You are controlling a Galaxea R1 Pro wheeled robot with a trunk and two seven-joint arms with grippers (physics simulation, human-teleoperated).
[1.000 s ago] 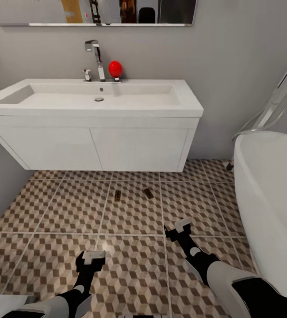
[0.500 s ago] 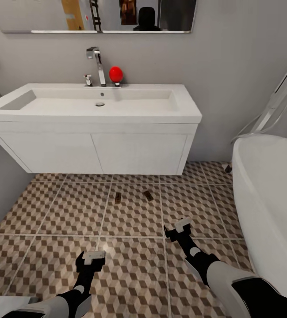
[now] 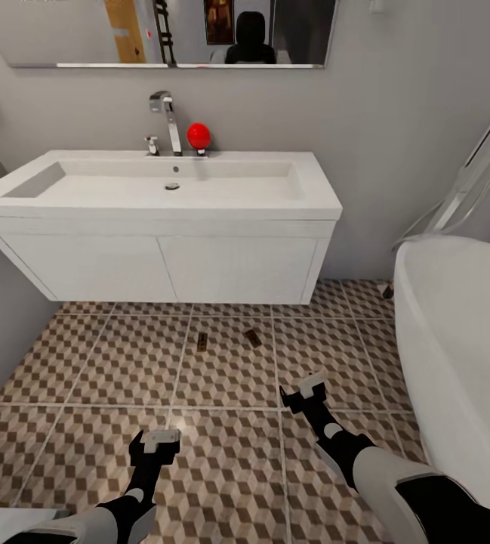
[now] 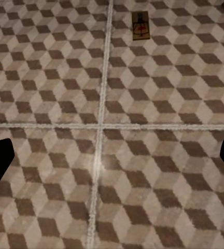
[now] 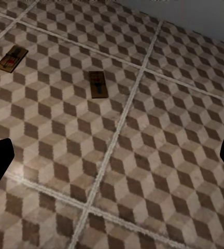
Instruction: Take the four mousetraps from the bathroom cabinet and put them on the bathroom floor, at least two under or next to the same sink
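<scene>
View has tilted up slightly since a second ago; nothing else moved. Left end effector (image 3: 155, 440) open, empty. Two mousetraps (image 3: 201, 341) (image 3: 253, 338) lie on bathroom floor (image 3: 86, 363) just before the bathroom sink (image 3: 161, 189); two remain, I judge. Right end effector (image 3: 303, 390) open, empty. Bathtub (image 3: 456, 340) at right.

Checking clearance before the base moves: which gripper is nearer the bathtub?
Right. The right gripper hangs over the tiles beside the bathtub; the left gripper is farther off, across the floor.
</scene>
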